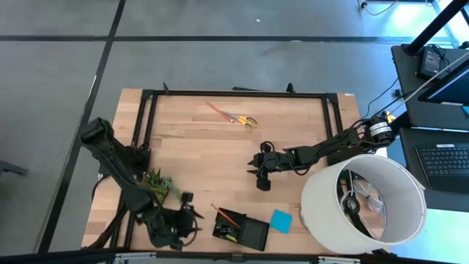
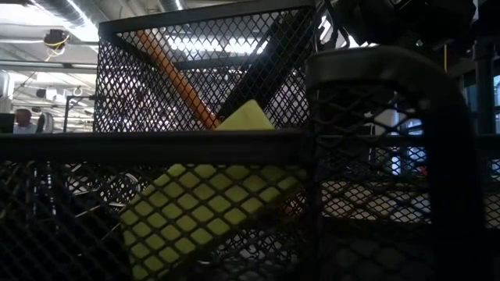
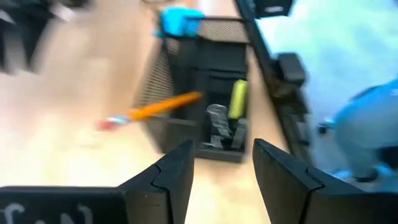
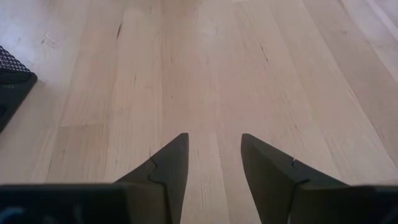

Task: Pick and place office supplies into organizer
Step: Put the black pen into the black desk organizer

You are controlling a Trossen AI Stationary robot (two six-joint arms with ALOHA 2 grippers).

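The black mesh organizer (image 1: pixel 243 230) sits near the table's near edge; an orange pencil (image 1: pixel 224 215) leans out over its left wall, and a yellow block (image 3: pixel 238 98) and dark clips (image 3: pixel 217 121) lie inside. A blue note pad (image 1: pixel 281 221) lies just right of it. Yellow-handled scissors (image 1: pixel 242 120) lie near the far edge. My left gripper (image 1: pixel 192 218) is open, just left of the organizer, holding nothing. My right gripper (image 1: pixel 258 173) is open over bare wood at mid-table. The low view looks through the organizer's mesh at the pencil (image 2: pixel 176 78) and block (image 2: pixel 211 207).
A small green plant (image 1: pixel 160 183) stands by the left arm. A large white lampshade (image 1: pixel 363 202) fills the table's near right corner. A black frame (image 1: pixel 234 94) runs along the table's edges. Open wood lies between the scissors and the organizer.
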